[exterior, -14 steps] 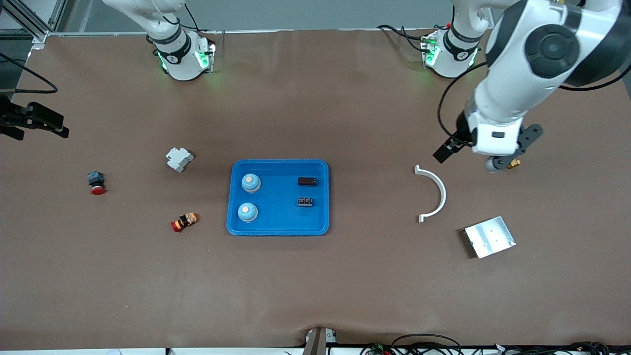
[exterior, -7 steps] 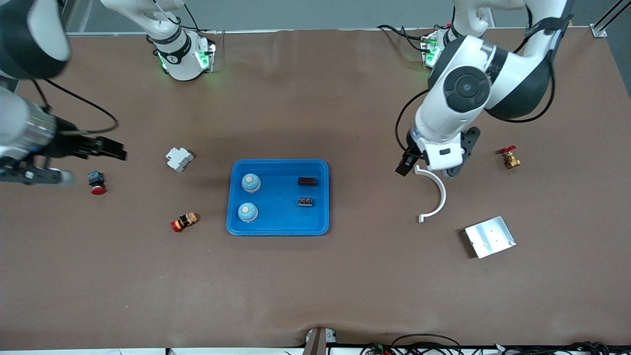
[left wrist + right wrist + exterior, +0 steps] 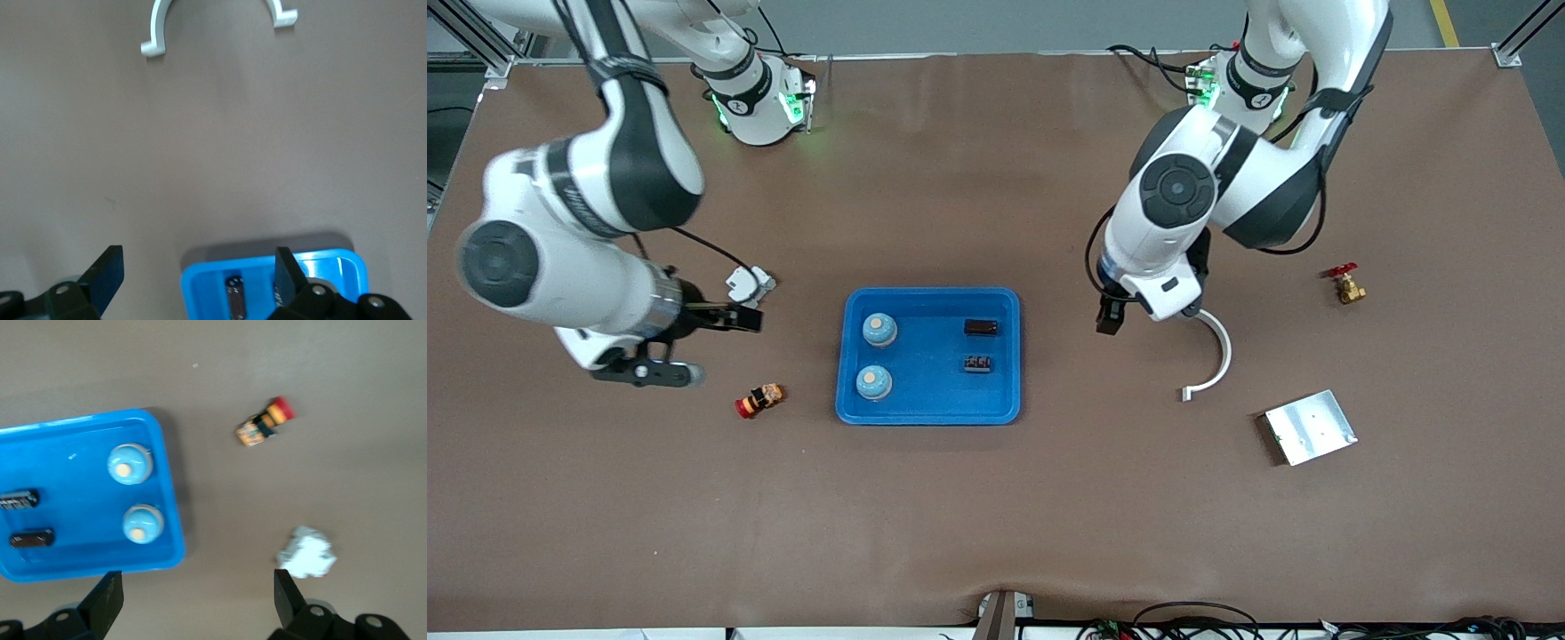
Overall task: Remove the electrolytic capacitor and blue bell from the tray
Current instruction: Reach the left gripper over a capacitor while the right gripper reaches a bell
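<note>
The left tool (image 3: 1108, 318) hangs with its fingers (image 3: 107, 273) spread wide and nothing between them, over bare worktop (image 3: 996, 516) between the blue tray (image 3: 927, 411) and the white curved bracket (image 3: 1218, 356). In the left wrist view the bracket (image 3: 160, 27) shows past the fingers, and the tray's edge (image 3: 267, 280) sits between them.

The right tool (image 3: 734, 317) is also released and empty, its fingers (image 3: 107, 603) apart. It hovers just beside a white clip-like part (image 3: 747, 283), toward the right arm's end of the worktop. The right wrist view looks down on that white part (image 3: 307, 553), the tray (image 3: 87, 567) and a small red-and-orange push-button piece (image 3: 263, 423).

Inside the tray, two round blue bells (image 3: 879, 330) (image 3: 873, 382) stand along the side toward the right arm's end, one nearer the front camera than the other. Two small dark components (image 3: 980, 327) (image 3: 977, 363), which may be the capacitors, lie along the side toward the left arm's end.

The red-and-orange piece (image 3: 759, 400) lies on the worktop just outside the tray's front corner. Toward the left arm's end lie a small brass valve with a red handle (image 3: 1344, 284) and, nearer the front edge, a flat silver metal plate (image 3: 1310, 428).
</note>
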You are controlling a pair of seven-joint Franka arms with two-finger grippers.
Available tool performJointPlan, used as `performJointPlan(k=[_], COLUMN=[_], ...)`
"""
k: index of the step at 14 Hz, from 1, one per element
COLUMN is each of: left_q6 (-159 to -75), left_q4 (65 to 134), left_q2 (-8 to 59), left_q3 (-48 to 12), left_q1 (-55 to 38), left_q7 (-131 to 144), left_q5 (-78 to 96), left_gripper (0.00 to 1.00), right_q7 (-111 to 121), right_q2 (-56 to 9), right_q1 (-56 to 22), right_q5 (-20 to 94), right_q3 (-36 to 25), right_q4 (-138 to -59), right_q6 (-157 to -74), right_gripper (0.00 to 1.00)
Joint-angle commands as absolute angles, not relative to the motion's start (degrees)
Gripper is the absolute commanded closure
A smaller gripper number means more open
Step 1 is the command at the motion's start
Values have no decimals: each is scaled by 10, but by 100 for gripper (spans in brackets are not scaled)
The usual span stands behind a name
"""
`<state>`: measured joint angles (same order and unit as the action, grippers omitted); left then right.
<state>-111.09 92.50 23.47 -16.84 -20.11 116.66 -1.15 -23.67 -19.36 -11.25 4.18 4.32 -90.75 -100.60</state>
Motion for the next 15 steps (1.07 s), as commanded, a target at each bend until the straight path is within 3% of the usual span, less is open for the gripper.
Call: performJointPlan(k=[1,6,13,15], left_q6=[-1111,-1112,-1112,-1116], left_q4=[851,815,737,717], left_q2=[304,334,398,428], left_q3=[-163,-163,-156,-122], left_q1=[-234,-261,-291,-328], left_q7=[1222,1259,1261,1261], left_q5=[-32,-50,-50,-50], left_gripper=[0,0,0,0], right_q7=[-368,-477,-631,-631], right_q2=[-202,-205,-277,-285], right_q1=[-173,-214,-249,-247], right_q5=[42,42,42,42], right_q3=[43,44,46,46], right_q4=[-955,-1078,-1081,-1082], right_q6=[-1071,-1233,-1317,-1320], right_gripper=[0,0,0,0])
